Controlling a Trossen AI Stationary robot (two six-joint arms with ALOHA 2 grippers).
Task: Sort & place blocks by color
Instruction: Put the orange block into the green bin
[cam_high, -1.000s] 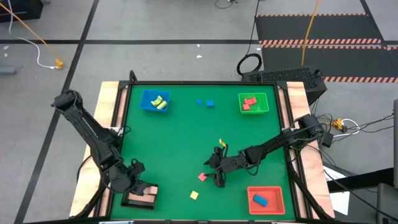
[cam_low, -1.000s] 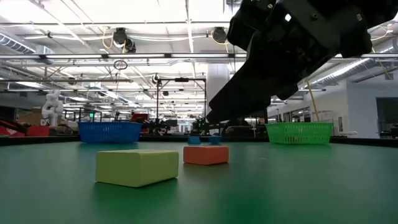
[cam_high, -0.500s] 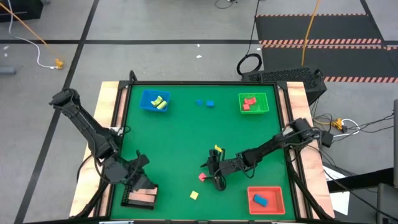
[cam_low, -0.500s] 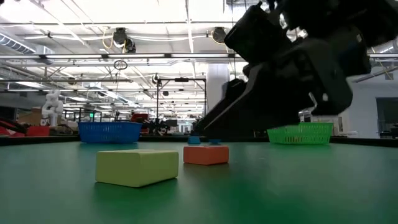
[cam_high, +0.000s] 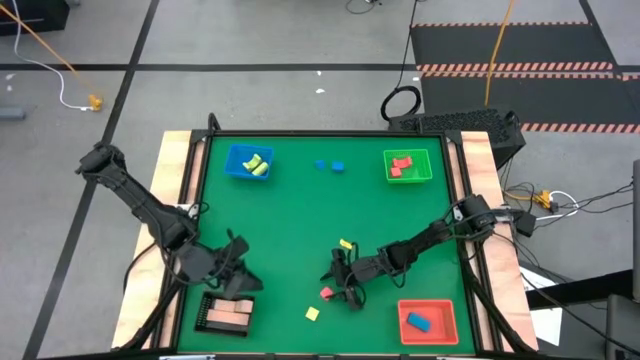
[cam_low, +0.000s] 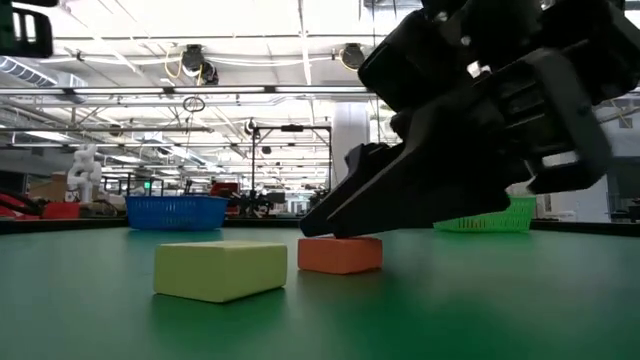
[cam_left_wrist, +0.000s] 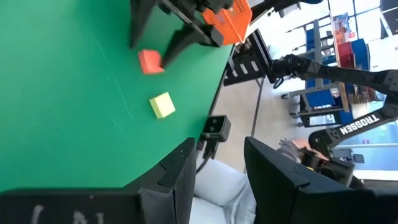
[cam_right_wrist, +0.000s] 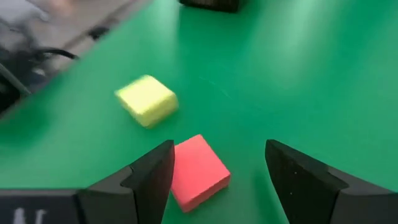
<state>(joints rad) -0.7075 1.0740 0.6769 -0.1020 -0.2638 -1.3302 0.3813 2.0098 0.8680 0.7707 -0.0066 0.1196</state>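
A small red block (cam_right_wrist: 198, 171) lies flat on the green mat, with a yellow-green block (cam_right_wrist: 147, 99) beside it. My right gripper (cam_right_wrist: 219, 144) is open and low over the red block (cam_high: 326, 292), one finger on each side. In the low view its fingertips (cam_low: 312, 222) hang just above the red block (cam_low: 340, 254). The yellow-green block (cam_high: 312, 313) sits nearer the near edge. My left gripper (cam_left_wrist: 221, 146) is open and empty, hovering at the table's near left (cam_high: 238, 273), just beyond the black tray (cam_high: 203, 318). My right gripper comes down slanting from the table's right, its fingers astride the red block. One finger (cam_right_wrist: 158, 171) stands right against the block's side (cam_right_wrist: 177, 168). Whether it touches the block, I cannot tell. The block lies flat on the mat.
The black tray holds pale pink blocks. A blue tray (cam_high: 234, 160) with yellow-green blocks, two loose blue blocks (cam_high: 329, 166) and a green tray (cam_high: 424, 163) with red blocks line the far side. A red tray (cam_high: 444, 320) with a blue block sits near right.
My right gripper has moved down and toward the near edge, closing in over the red block. My left gripper has risen off the black tray and swung toward the table's right, leaving the pink blocks lying in the tray.
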